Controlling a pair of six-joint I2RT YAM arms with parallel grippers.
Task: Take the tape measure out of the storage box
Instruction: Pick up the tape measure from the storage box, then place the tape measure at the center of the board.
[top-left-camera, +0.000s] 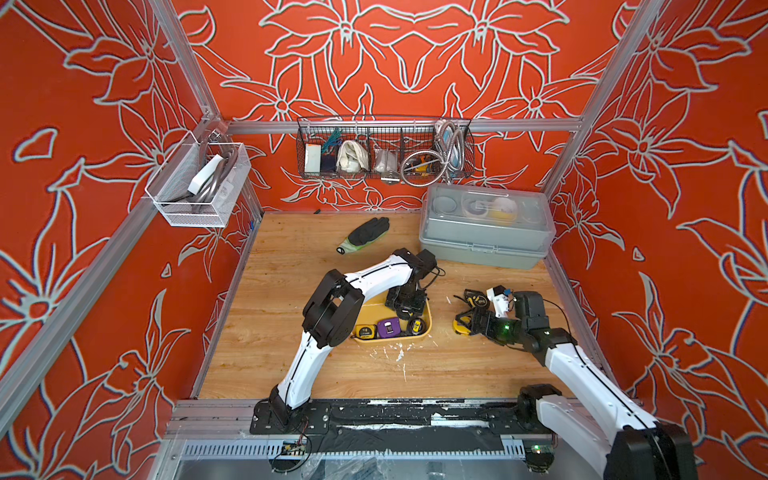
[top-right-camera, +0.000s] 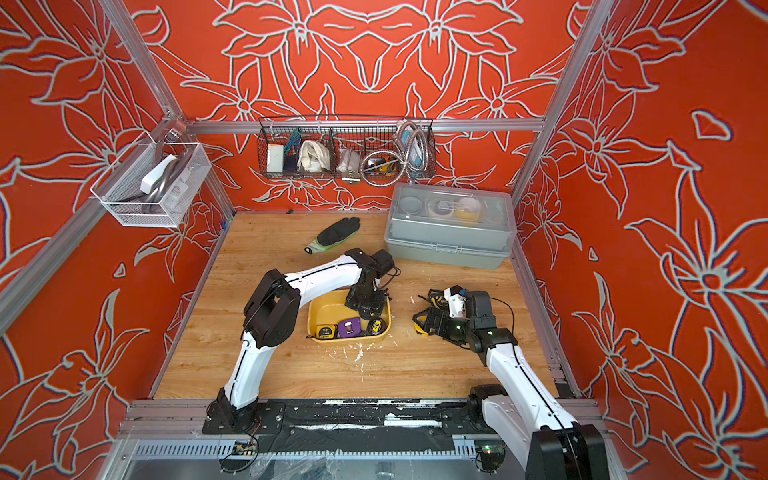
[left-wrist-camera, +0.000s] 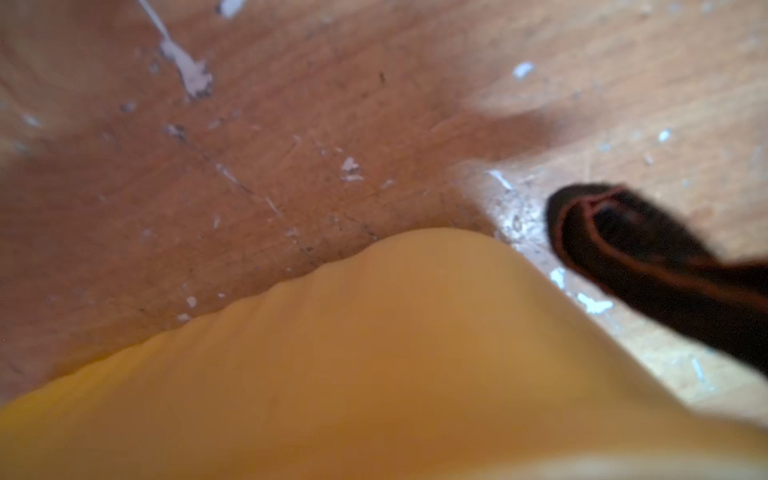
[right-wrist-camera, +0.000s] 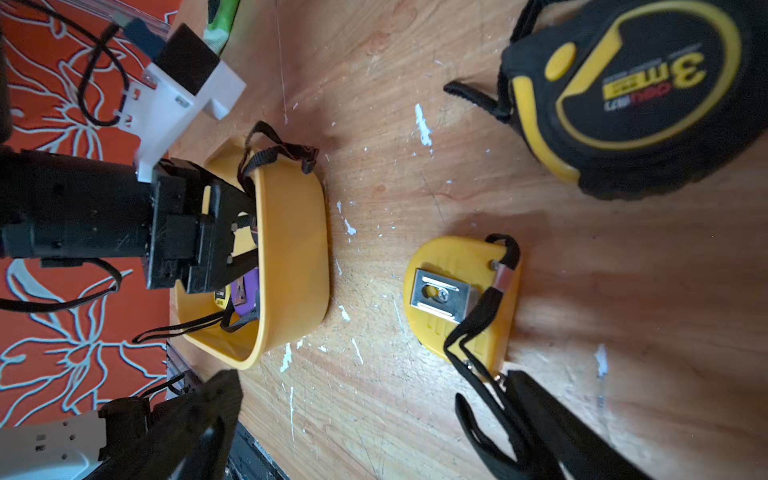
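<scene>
Well behind storage box (top-left-camera: 428, 322): glove (top-left-camera: 365, 234); case (top-left-camera: 484, 243)

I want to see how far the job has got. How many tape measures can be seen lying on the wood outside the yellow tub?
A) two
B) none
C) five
A: a black-and-yellow tape measure and a yellow tape measure, clip side up, both lie on the table beside the storage box, not in it.
</scene>
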